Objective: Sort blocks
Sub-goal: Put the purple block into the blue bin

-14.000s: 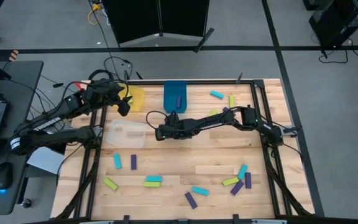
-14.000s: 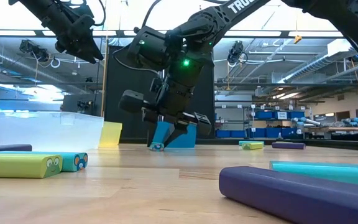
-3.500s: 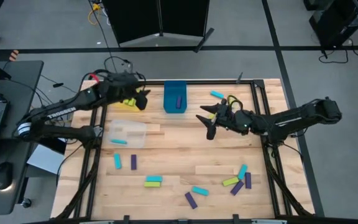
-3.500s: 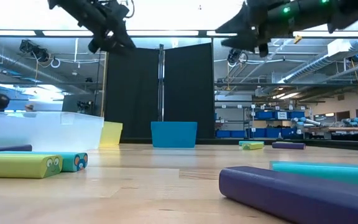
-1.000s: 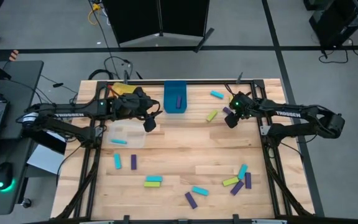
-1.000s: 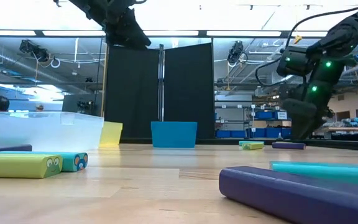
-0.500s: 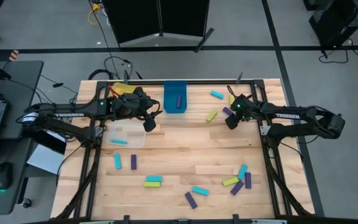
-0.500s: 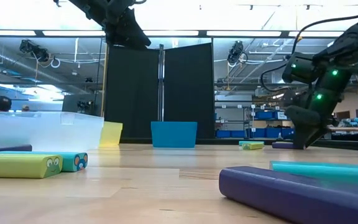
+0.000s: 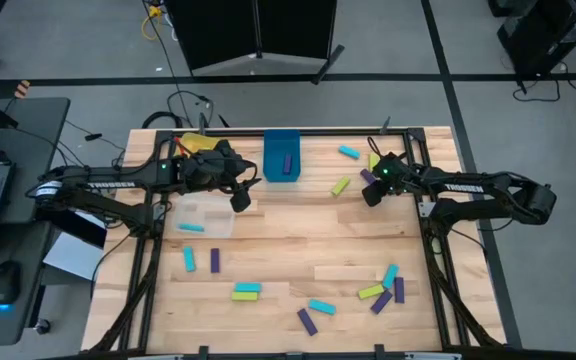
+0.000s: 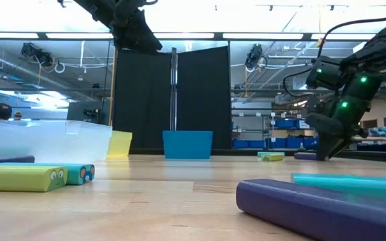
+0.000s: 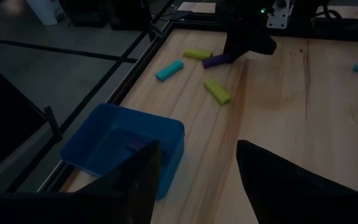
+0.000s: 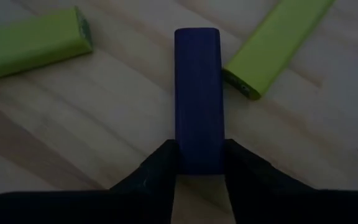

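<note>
My right gripper (image 9: 370,191) is down at the table's far right, shut on a dark purple block (image 12: 197,93). That block lies flat between two lime blocks (image 12: 33,43) (image 12: 278,43). A teal block (image 9: 349,152) lies farther back. My left gripper (image 9: 240,197) hangs open and empty above the table, between the blue bin (image 9: 282,155) and the clear bin (image 9: 204,215). The blue bin holds a purple block (image 9: 288,163), and the clear bin holds a teal block (image 9: 191,227). My right gripper pinches the purple block's two long sides (image 12: 197,158) between its two fingers (image 12: 160,168), at the end nearest the gripper. The fingers slant down from above. The block lies flat on the wood.
A yellow bin (image 9: 208,150) sits at the far left, mostly under the left arm. Several more teal, lime and purple blocks lie along the near half (image 9: 247,291) (image 9: 383,290). Bare wood lies in the table's middle (image 9: 298,235).
My right gripper has moved across and shut on the purple block at the far right. The block lies where it did.
</note>
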Motion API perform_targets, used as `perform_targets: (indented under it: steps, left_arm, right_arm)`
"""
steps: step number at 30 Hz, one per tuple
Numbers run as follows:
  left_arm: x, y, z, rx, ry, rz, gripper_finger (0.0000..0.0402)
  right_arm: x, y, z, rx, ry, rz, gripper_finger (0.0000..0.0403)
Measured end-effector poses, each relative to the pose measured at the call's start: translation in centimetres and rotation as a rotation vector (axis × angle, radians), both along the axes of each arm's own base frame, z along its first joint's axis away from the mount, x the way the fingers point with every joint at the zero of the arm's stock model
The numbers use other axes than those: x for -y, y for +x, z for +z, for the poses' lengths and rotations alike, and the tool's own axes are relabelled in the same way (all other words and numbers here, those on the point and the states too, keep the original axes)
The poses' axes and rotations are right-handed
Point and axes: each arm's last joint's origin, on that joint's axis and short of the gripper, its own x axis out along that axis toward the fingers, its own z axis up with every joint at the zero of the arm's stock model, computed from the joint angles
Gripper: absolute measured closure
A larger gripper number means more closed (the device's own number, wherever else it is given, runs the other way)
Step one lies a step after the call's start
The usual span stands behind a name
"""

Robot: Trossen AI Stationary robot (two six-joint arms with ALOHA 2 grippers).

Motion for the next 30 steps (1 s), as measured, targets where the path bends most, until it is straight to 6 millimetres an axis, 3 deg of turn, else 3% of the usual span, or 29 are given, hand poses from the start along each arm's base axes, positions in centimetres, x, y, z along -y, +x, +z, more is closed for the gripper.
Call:
perform_targets:
  steps: [8,15,25,30]
  left_arm:
    - [0.0,0.0,0.0,-0.006,-0.001,0.0,0.0183]
    - [0.0,0.0,-0.1,-0.007,-0.002,0.0,0.0183]
    - [0.0,0.0,0.0,-0.002,0.014,0.01,0.0183]
    - [-0.2,0.2,0.6,0.041,0.065,0.024,0.0183]
  right_arm:
    - [-0.1,0.3,0.3,0.032,0.009,-0.011,0.0284]
    - [-0.1,2.4,2.7,0.192,-0.021,0.105,0.0284]
    - [-0.4,7.9,8.2,0.764,-0.294,0.316,0.0284]
    - [1.0,11.5,9.0,0.767,-0.343,0.33,0.0284]
